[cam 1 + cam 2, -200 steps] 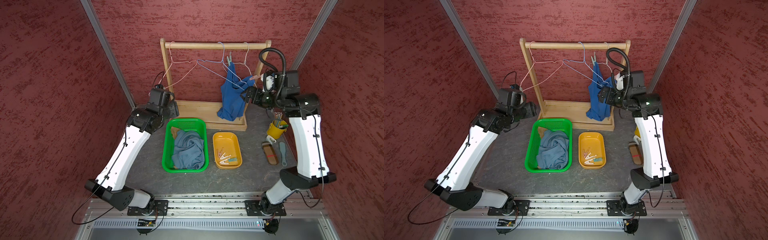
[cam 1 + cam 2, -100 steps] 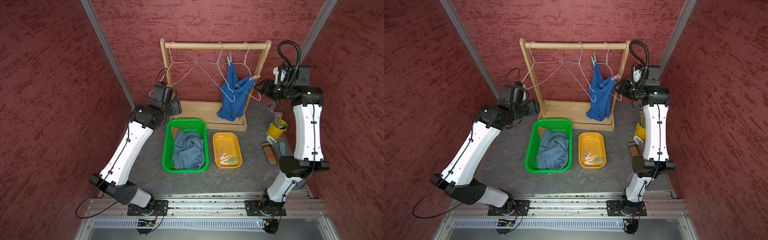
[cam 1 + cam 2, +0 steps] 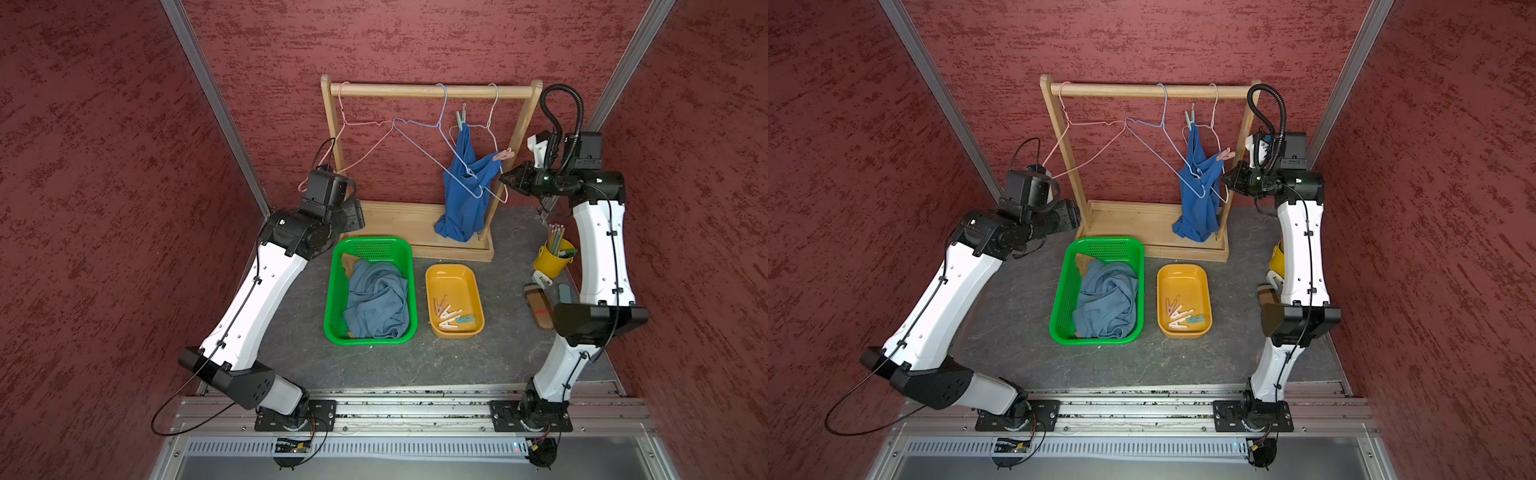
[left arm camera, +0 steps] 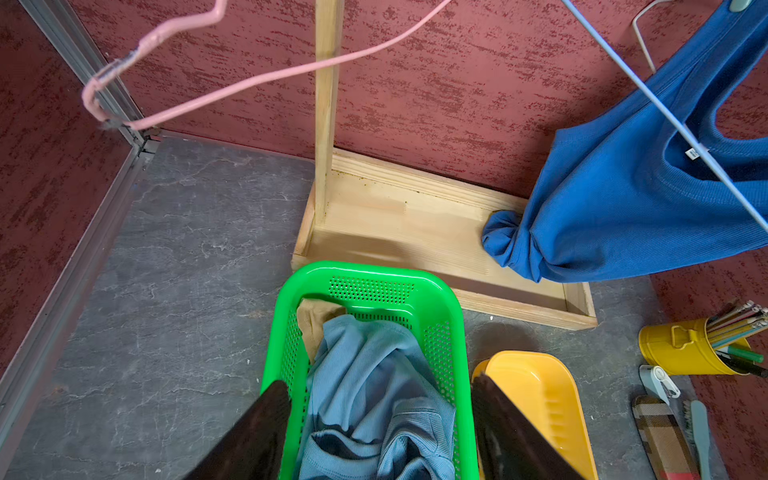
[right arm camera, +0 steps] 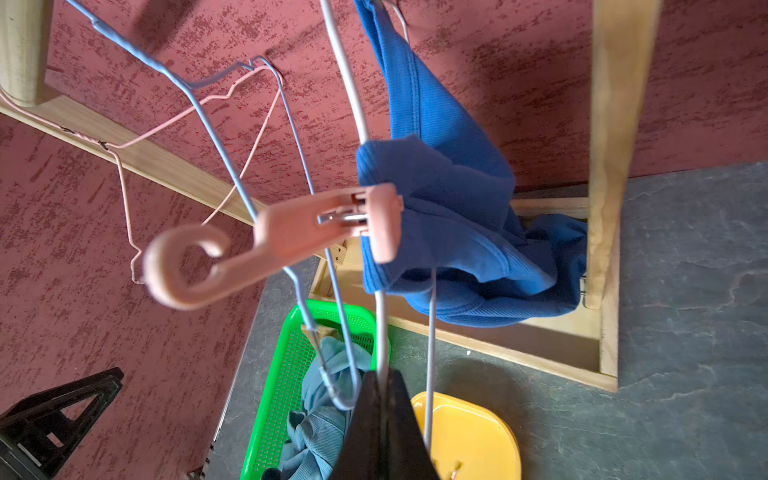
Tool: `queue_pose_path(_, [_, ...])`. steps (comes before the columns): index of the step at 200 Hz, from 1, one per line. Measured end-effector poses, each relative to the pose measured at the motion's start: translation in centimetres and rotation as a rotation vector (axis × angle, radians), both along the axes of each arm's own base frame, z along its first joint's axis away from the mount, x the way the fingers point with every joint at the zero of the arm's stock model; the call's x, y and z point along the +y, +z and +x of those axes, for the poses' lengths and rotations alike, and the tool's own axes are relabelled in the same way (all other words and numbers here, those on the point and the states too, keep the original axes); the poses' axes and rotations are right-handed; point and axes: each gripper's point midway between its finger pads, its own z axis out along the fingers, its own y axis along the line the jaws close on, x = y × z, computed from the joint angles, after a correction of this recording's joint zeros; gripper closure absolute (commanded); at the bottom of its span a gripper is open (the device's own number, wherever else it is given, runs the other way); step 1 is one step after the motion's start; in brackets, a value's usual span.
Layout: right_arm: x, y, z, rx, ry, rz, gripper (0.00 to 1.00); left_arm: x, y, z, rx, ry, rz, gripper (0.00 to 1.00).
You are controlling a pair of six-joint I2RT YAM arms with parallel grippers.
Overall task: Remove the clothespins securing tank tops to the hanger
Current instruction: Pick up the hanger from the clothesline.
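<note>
Since a second ago the right claw (image 5: 382,376) has dropped below the pink clothespin (image 5: 291,237) and clamped the white hanger (image 5: 380,328); the left claw (image 4: 378,384) gapes empty. Two tank tops (image 3: 376,299) sit in the green basket (image 3: 331,291); the blue tank top (image 3: 465,195) is held by that pin and the teal clothespin (image 3: 460,120).

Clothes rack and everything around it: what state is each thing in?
Blue tank top: hanging, pinned to the white hanger
Pink clothespin: clipped on that top
Teal clothespin: clipped on its strap
Grey-blue top: crumpled in the green basket
Loose clothespins: lying in the yellow tray
Pink hanger: bare
Blue hanger: bare
Right jaws: shut on the white hanger
Left jaws: open, empty
</note>
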Motion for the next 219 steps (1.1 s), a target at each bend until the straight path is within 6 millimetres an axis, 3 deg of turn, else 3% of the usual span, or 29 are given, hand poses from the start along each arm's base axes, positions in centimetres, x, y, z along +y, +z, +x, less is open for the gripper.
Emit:
queue_pose_path(28, [0.1, 0.5, -0.2, -0.013, 0.002, 0.008, 1.00, 0.1, 0.0, -0.1, 0.000, 0.008, -0.006, 0.29])
queue_pose_path(52, [0.3, 2.2, -1.1, -0.047, 0.001, 0.027, 1.00, 0.2, 0.1, -0.2, -0.002, 0.017, -0.004, 0.29])
queue_pose_path(117, [1.2, 7.8, -6.8, -0.173, 0.021, 0.061, 1.00, 0.0, 0.9, -0.5, -0.018, 0.014, -0.005, 0.29])
queue_pose_path(150, [1.4, 7.8, -9.3, -0.175, 0.024, 0.070, 1.00, -0.8, 0.9, -1.0, -0.012, -0.007, -0.009, 0.29])
queue_pose_path(187, [1.4, 6.2, -11.2, -0.129, 0.014, 0.065, 1.00, -1.5, 1.5, -1.3, -0.019, -0.007, -0.051, 0.29])
queue_pose_path(219, [1.4, 6.5, -13.9, -0.128, 0.001, 0.055, 1.00, -1.4, -0.3, -2.0, 0.023, 0.020, -0.086, 0.29])
